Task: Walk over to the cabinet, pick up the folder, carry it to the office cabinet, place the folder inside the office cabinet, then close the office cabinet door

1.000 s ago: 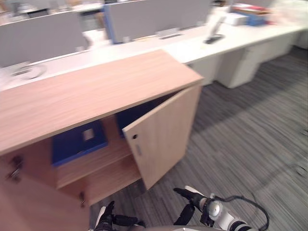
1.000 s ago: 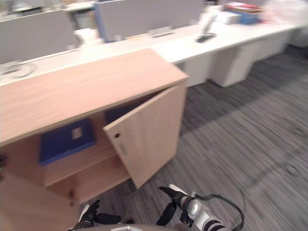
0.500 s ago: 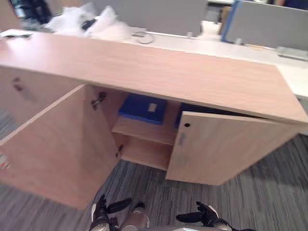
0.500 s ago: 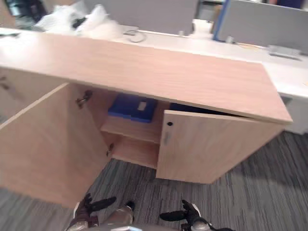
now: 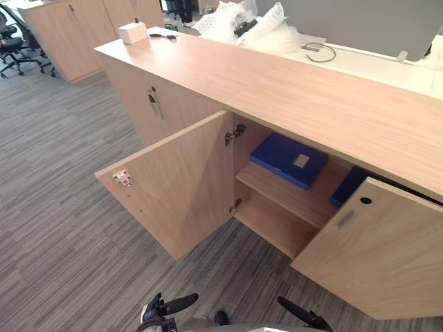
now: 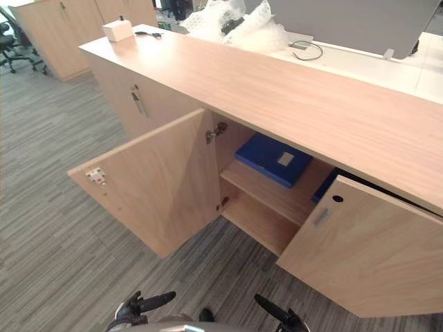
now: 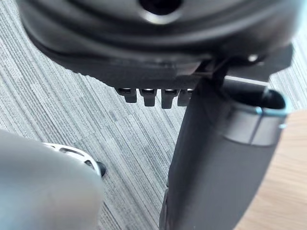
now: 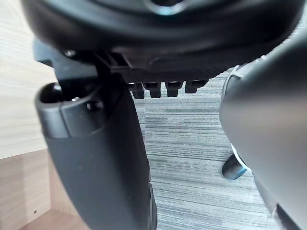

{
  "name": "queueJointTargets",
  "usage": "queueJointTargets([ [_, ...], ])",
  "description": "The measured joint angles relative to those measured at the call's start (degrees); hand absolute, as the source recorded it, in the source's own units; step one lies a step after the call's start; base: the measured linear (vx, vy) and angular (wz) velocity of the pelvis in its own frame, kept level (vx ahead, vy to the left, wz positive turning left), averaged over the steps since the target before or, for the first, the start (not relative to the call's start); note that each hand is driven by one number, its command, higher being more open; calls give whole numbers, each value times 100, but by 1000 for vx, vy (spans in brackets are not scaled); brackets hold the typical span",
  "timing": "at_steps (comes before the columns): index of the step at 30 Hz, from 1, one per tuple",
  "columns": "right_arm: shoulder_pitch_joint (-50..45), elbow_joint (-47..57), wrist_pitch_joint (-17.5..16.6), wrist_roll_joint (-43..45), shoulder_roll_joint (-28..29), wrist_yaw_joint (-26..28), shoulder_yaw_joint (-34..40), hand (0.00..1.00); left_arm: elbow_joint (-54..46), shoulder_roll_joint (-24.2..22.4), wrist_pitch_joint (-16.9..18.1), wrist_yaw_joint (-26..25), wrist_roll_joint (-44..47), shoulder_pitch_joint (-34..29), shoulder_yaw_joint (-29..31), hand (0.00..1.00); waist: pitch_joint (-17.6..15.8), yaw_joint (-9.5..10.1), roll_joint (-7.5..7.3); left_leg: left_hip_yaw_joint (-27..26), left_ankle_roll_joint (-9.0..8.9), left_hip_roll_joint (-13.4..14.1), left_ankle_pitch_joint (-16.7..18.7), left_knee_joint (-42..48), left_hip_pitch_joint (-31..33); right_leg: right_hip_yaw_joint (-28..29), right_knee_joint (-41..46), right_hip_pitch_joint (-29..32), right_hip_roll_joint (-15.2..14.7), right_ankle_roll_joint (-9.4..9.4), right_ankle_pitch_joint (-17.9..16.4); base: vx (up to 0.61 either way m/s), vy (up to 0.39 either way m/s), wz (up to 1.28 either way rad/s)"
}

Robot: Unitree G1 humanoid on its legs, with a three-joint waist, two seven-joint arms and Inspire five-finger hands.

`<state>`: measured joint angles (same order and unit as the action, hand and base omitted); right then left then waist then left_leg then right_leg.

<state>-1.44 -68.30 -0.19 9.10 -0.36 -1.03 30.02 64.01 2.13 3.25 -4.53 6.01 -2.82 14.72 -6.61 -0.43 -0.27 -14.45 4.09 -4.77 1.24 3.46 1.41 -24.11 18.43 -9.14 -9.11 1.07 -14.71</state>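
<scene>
Hands: left hand (image 5: 165, 308) and right hand (image 5: 302, 317) hang low, fingers (image 5: 181, 301) straight, empty; folder (image 5: 288, 159) shelved well beyond fingertips.

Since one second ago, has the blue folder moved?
No. The folder still lies flat on the upper shelf of the cabinet. The whole view has swung, so the camera moved, not the folder.

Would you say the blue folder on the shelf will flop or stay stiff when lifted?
The blue folder looks thick and flat-faced, so probably stiff. Lying flat on the wooden shelf, it should slide out rather than tip. Its thickness hints at some weight.
</scene>
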Motion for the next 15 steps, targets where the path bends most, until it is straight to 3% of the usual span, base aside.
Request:
queueJointTargets([
  [2, -37, -4, 3, 2, 21, 0, 86, 100, 26, 61, 4, 96, 17, -26, -179, 100, 31, -62, -22, 290, -5, -83, -467, -887, -384, -160, 69, -2, 49, 28, 117, 78, 39, 54],
  [5, -42, -65, 18, 2, 80, -3, 265, 100, 34, 161, 0, 211, 80, -25, -246, 100, 28, -85, -179, 475, 0, -122, -482, -879, -385, -252, 44, -98, 57, 35, 132, 52, -6, 35],
  [12, -37, -127, 6, 1, 46, 27, 265, 100, -3, 197, 0, 231, 490, -90, -181, 100, 24, -103, -145, 607, -20, -118, -485, -885, -468, -245, -24, -225, 115, 65, 218, 42, -40, 11],
  [15, -53, -125, 5, 1, 2, 41, 272, 100, -841, 101, -62, 232, 479, -501, -56, 100, 13, -125, -123, 561, -44, -95, -480, -888, -468, -240, -159, -271, 154, 67, 219, 11, -48, -8],
])
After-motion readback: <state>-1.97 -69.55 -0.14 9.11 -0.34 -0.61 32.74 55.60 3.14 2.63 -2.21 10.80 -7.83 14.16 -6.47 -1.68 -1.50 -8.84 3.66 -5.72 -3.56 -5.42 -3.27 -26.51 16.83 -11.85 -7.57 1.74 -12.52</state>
